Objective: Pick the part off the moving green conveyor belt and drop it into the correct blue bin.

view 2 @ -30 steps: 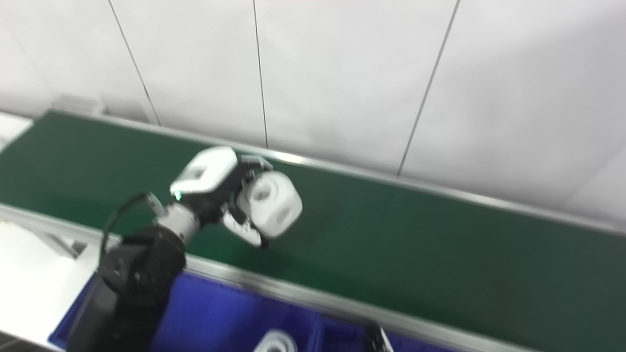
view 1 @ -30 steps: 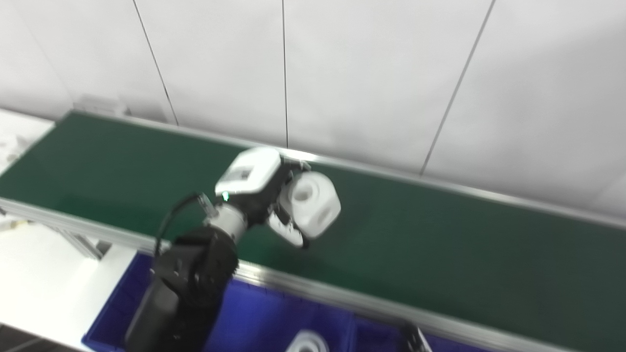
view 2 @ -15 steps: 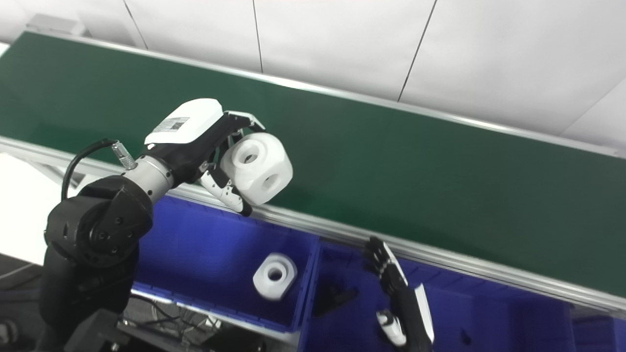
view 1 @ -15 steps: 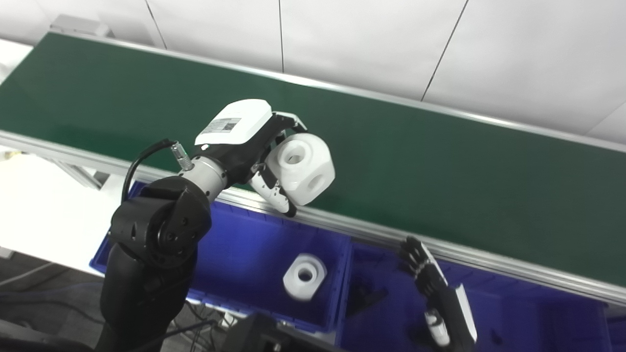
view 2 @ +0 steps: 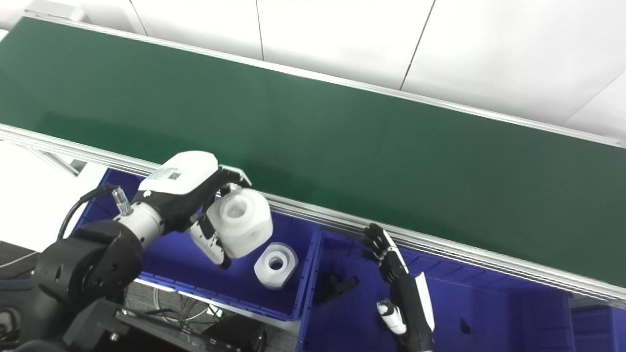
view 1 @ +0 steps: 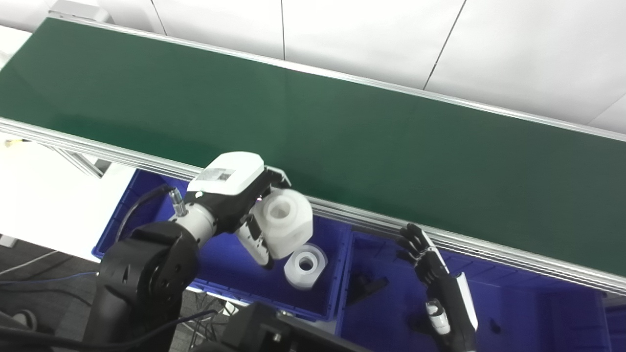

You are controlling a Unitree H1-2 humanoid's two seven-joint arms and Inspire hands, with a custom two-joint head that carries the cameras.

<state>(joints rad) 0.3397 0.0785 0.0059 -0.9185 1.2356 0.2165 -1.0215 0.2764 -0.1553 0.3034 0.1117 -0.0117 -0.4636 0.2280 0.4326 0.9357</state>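
Fingers (view 1: 274, 174) of left hand (view 1: 230, 195) curl over the top of the white part (view 1: 286, 222); thumb presses its lower side at 7 o'clock. Part gripped, in air above the left blue bin (view 1: 230, 286), just below the green conveyor belt (view 1: 342, 127). A second white piece (view 1: 305, 265) lies in that bin at 5 o'clock from the part. Right hand (view 1: 440, 286) holds nothing, fingers spread, over the right-hand bin (view 1: 513, 313).
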